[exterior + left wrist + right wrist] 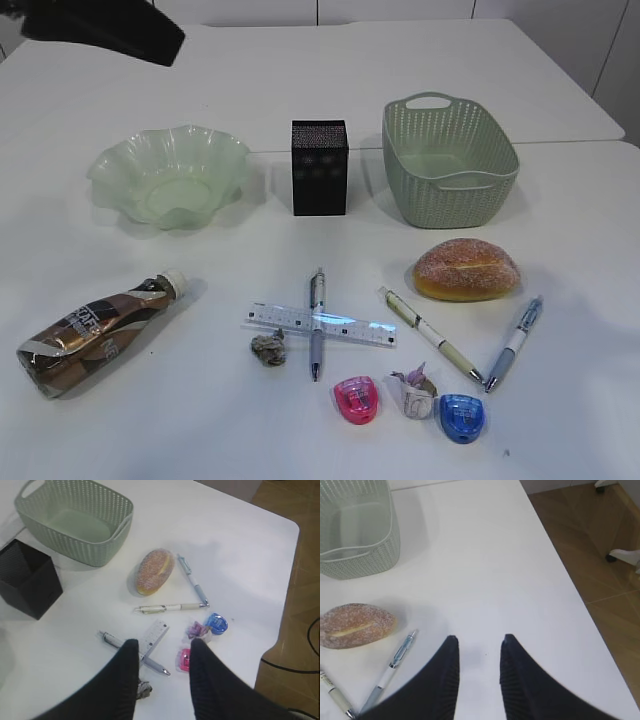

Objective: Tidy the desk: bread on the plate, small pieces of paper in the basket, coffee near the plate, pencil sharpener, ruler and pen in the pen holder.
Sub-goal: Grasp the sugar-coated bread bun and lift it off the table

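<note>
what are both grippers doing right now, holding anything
Left gripper: open, holding nothing, high up to the left of the ruler and pens.
Right gripper: open, holding nothing, over bare desk right of the bread.

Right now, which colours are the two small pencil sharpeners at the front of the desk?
One small plastic sharpener is pink, the other blue; the exterior view shows them best.
</note>
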